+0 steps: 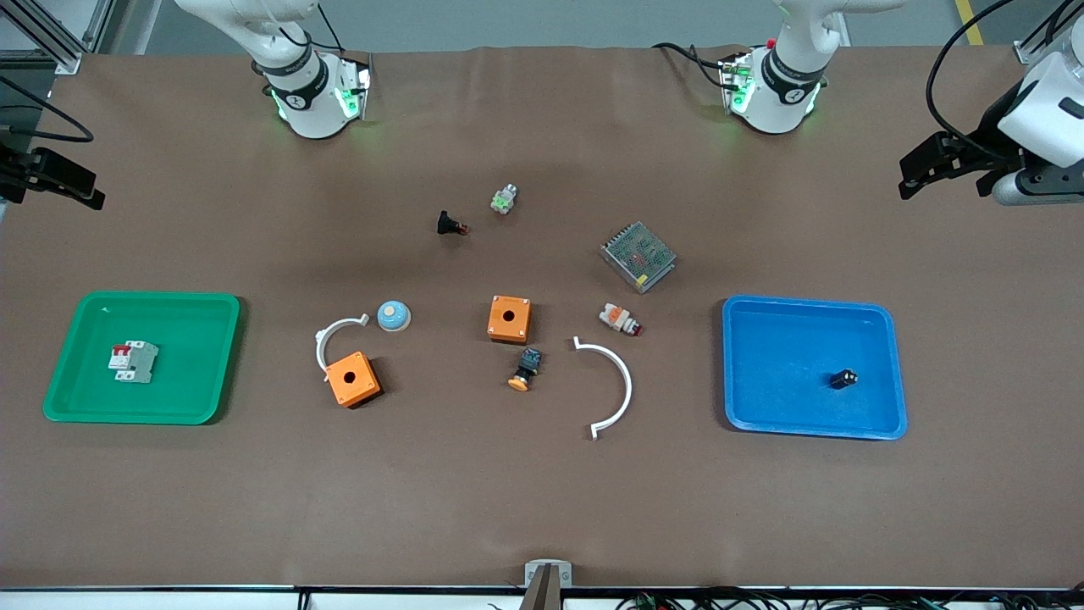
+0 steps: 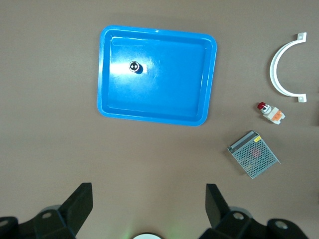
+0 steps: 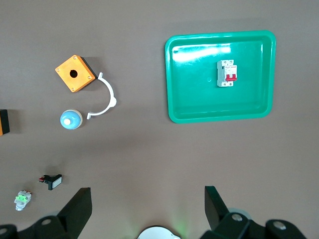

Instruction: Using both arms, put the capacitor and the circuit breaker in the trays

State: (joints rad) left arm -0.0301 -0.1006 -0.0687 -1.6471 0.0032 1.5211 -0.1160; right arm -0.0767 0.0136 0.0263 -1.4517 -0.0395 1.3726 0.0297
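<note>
The capacitor point(image 1: 844, 379), a tiny black cylinder, stands in the blue tray point(image 1: 745, 364) at the left arm's end of the table; it also shows in the left wrist view point(image 2: 135, 66). The circuit breaker point(image 1: 133, 362), white-grey with red toggles, lies in the green tray point(image 1: 203, 339) at the right arm's end; it also shows in the right wrist view point(image 3: 227, 73). My left gripper point(image 1: 913, 180) point(image 2: 148, 204) is open and empty, high over bare table beside the blue tray point(image 2: 154, 112). My right gripper point(image 1: 89, 195) point(image 3: 147, 205) is open and empty, high over bare table beside the green tray point(image 3: 219, 112).
Between the trays lie two orange boxes point(image 1: 510, 318) point(image 1: 353, 379), two white arcs point(image 1: 614, 385) point(image 1: 332, 335), a blue dome point(image 1: 394, 316), a mesh power supply point(image 1: 638, 256), a black-orange button point(image 1: 525, 369), a white-orange part point(image 1: 619, 319), a black part point(image 1: 450, 224) and a green-white part point(image 1: 505, 199).
</note>
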